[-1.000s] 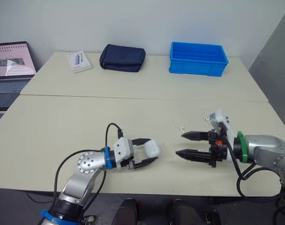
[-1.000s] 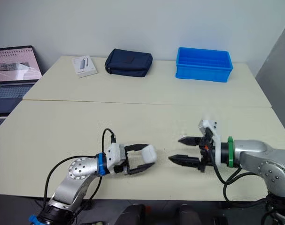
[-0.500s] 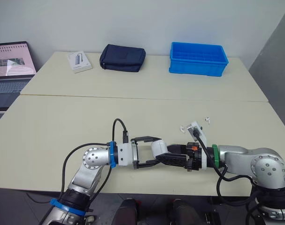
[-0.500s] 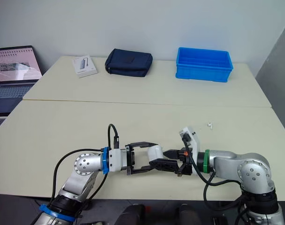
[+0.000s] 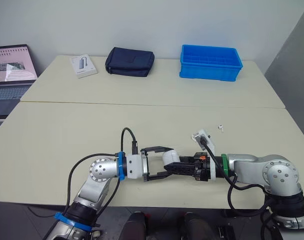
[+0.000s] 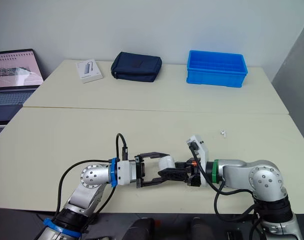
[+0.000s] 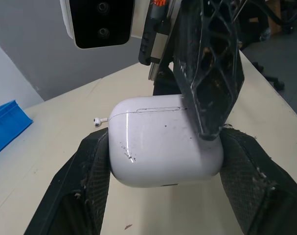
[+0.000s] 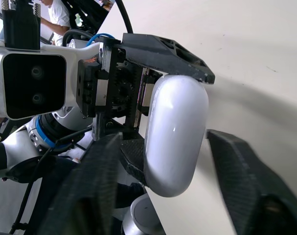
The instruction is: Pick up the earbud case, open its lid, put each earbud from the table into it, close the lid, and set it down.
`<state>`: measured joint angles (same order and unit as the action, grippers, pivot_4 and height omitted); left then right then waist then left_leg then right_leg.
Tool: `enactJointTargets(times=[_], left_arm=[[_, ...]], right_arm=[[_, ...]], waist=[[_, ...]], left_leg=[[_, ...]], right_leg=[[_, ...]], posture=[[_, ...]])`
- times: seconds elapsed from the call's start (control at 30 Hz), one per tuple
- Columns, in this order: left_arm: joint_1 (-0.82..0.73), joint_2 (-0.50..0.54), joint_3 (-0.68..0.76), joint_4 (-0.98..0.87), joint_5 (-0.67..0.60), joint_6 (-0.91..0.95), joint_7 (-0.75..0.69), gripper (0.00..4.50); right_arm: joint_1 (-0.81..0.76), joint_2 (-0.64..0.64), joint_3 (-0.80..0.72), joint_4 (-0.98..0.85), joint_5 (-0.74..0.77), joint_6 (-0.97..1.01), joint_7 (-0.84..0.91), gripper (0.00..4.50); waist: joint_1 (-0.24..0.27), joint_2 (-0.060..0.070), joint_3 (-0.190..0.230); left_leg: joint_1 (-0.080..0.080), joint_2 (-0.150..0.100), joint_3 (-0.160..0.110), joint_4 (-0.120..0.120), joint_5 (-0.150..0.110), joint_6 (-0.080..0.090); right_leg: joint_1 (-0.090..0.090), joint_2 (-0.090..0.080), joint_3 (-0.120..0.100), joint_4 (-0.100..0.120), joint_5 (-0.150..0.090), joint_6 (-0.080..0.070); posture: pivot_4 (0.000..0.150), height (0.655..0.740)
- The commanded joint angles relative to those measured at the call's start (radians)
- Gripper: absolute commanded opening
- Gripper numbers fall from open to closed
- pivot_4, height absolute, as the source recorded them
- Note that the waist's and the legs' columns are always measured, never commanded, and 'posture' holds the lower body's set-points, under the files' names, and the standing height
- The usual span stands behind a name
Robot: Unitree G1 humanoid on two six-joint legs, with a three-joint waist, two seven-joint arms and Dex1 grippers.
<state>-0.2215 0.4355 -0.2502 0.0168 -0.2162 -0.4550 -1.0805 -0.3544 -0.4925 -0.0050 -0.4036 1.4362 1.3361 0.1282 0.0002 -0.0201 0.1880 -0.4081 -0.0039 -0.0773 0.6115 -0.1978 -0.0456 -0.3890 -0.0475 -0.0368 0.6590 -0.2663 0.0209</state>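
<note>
The white earbud case (image 5: pixel 171 158) is held just above the near table (image 5: pixel 56 145), with my left gripper (image 5: pixel 166 162) shut on its sides. In the left wrist view the case (image 7: pixel 163 142) sits between the left fingers (image 7: pixel 92 181), lid closed. My right gripper (image 5: pixel 176 168) faces it from the right, open. One right finger (image 7: pixel 207 73) lies over the lid seam. In the right wrist view the right fingers (image 8: pixel 92 196) straddle the case (image 8: pixel 175 132). One earbud (image 5: pixel 220 127) lies on the table to the right. Another earbud (image 7: pixel 100 119) shows behind the case.
On the far table stand a blue bin (image 5: pixel 211 62), a dark pouch (image 5: pixel 130 61) and a small white box (image 5: pixel 83 65). A laptop (image 5: pixel 10 65) sits off the table's left end. A seam (image 5: pixel 141 104) joins the two tables.
My left gripper carried the case to the right. My right gripper swung in from the right, and its fingers now reach around the case.
</note>
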Motion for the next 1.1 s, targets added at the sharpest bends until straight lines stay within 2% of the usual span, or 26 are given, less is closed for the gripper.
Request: enactJointTargets(times=[0.03,0.1,0.4,0.5,0.57,0.67,0.7,0.8,0.93,1.03,1.1], left_arm=[[-0.001,-0.008,-0.001,-0.025,0.002,-0.023,0.018,2.81],[-0.003,-0.01,0.0,-0.022,0.003,-0.026,0.025,2.81],[-0.001,-0.018,-0.005,-0.021,-0.002,-0.039,0.039,2.81],[0.005,-0.022,-0.002,-0.037,-0.048,0.0,0.03,2.81],[0.001,-0.015,0.0,-0.045,-0.064,0.047,0.023,3.52],[-0.007,0.014,-0.001,-0.055,-0.07,0.093,-0.007,4.36],[-0.008,0.027,-0.003,-0.06,-0.074,0.109,-0.022,4.5],[-0.013,0.095,0.007,-0.085,-0.099,0.231,-0.065,4.5],[-0.029,0.196,0.036,-0.15,-0.182,0.557,-0.065,4.5],[-0.065,0.252,0.044,-0.226,-0.246,0.794,-0.046,4.5],[-0.098,0.257,0.042,-0.264,-0.26,0.881,-0.022,4.5]], right_arm=[[-0.013,-0.006,0.004,-0.008,0.043,-0.017,0.006,1.37],[-0.015,-0.009,0.009,-0.003,0.053,-0.016,0.007,0.83],[-0.022,-0.017,0.025,0.012,0.059,-0.033,0.014,0.83],[-0.026,-0.02,0.028,0.015,0.057,-0.035,0.021,0.83],[-0.031,-0.024,0.031,0.016,0.054,-0.036,0.028,0.83],[-0.045,-0.035,0.035,0.023,0.043,-0.037,0.044,0.83],[-0.05,-0.04,0.036,0.026,0.037,-0.036,0.051,0.83],[-0.077,-0.07,0.039,0.033,0.007,-0.03,0.083,0.83],[-0.148,-0.19,0.106,-0.005,-0.173,-0.051,0.216,0.83],[-0.224,-0.349,0.267,-0.08,-0.432,-0.168,0.395,0.83],[-0.257,-0.414,0.352,-0.111,-0.564,-0.25,0.489,0.83]], waist=[[0.0,0.0,0.0],[0.0,0.0,0.0],[0.0,0.0,0.0],[0.0,0.0,0.0],[0.0,0.0,0.0],[-0.001,0.0,0.0],[-0.001,0.0,0.0],[-0.003,0.0,0.0],[-0.003,0.001,0.001],[-0.004,0.002,0.002],[-0.003,0.002,0.002]], left_leg=[[0.0,0.0,0.0,0.0,0.0,0.0],[0.0,0.0,0.0,0.0,0.0,0.0],[0.0,0.0,0.0,0.0,0.0,0.0],[0.0,0.0,0.0,0.0,0.0,0.0],[0.0,0.0,0.0,0.0,0.0,0.0],[0.0,0.0,0.0,0.0,0.0,0.0],[0.0,0.0,0.0,0.0,0.0,0.0],[0.0,0.001,0.0,0.0,0.0,0.0],[0.0,0.001,-0.001,0.0,0.0,0.0],[-0.001,0.001,-0.001,0.0,0.0,0.0],[-0.001,0.001,-0.002,0.0,0.0,0.0]], right_leg=[[0.0,0.0,0.0,0.0,0.0,0.0],[0.0,0.0,0.0,0.0,0.0,0.0],[0.0,0.0,0.0,0.0,0.0,0.0],[0.0,0.0,0.0,0.0,0.0,0.0],[0.0,0.0,0.0,0.0,0.0,0.0],[0.0,0.0,0.0,0.0,0.0,0.0],[0.0,0.0,0.0,0.0,0.0,0.0],[0.0,0.001,0.0,0.0,0.0,0.0],[0.0,0.001,0.0,0.0,0.0,0.0],[-0.001,0.001,-0.001,-0.001,0.0,0.0],[-0.001,0.001,-0.002,-0.002,0.0,0.0]], posture=[[0.15,0.74],[0.15,0.74],[0.15,0.74],[0.15,0.74],[0.15,0.74],[0.15,0.74],[0.15,0.74],[0.15,0.74],[0.15,0.74],[0.15,0.74],[0.15,0.74]])
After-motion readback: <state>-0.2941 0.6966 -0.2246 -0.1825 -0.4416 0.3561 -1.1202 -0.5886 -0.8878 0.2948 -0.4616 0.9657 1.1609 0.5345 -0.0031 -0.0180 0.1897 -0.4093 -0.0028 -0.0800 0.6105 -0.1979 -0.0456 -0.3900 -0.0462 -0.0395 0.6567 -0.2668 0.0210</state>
